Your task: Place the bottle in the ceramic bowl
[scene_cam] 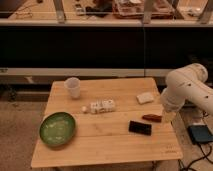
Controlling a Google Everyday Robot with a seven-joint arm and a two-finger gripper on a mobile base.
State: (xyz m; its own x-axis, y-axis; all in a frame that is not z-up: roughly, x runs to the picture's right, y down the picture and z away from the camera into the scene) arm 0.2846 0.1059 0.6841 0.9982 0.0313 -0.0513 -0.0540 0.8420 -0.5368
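While the small, pale whitish plastic bottle (102, 106) lay on its side near the middle of the light wooden counter (105, 145), its round white cap pointing left, the robot's two-finger gripper (167, 116) hung at the counter's right edge — well apart from the bottle. The jaws stood released, grasping nothing, at the end of a bulky white arm (187, 87) that reached in from the right. Just beside the gripper, on its left, lay a small reddish-brown oblong object (151, 118), and in front of that a flat black rectangular object (140, 128). The wide, shallow green ceramic bowl (57, 128), pale and speckled inside with a darker rim, sat at the counter's front left corner — the bottle rested outside it, behind it and to its right. A tapered white cup (72, 87) stood upright near the back left of the counter, and a small flat white block (145, 97) lay toward the back right, between the bottle and the arm. On the floor (20, 125) to the right of the counter sat a flat blue box (200, 134), with dark cables trailing beside it.
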